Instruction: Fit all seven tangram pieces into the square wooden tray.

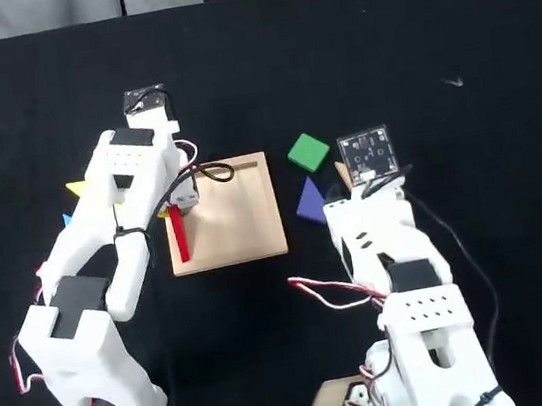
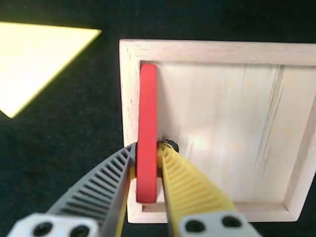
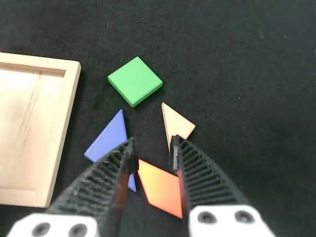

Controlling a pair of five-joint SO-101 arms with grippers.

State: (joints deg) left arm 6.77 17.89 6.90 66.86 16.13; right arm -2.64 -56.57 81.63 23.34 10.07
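The square wooden tray [image 1: 256, 240] lies mid-table. My left gripper [image 2: 147, 148] is shut on a red piece [image 2: 147, 106] that stands on its edge just inside one side wall of the tray [image 2: 222, 51]; from above, this red piece [image 1: 180, 238] is at the tray's left wall. My right gripper [image 3: 151, 145] hangs open over an orange parallelogram [image 3: 160, 188], with nothing between its fingers. Around it lie a blue triangle [image 3: 106, 140], a cream triangle [image 3: 176, 123] and a green square [image 3: 135, 80]. A large yellow triangle [image 2: 42, 54] lies outside the tray.
In the high view the green square [image 1: 308, 151] and blue triangle [image 1: 309, 201] lie right of the tray. The yellow triangle [image 1: 77, 188] peeks out from behind the left arm, with a small blue bit [image 1: 66, 220] beside it. A black cloth covers the table.
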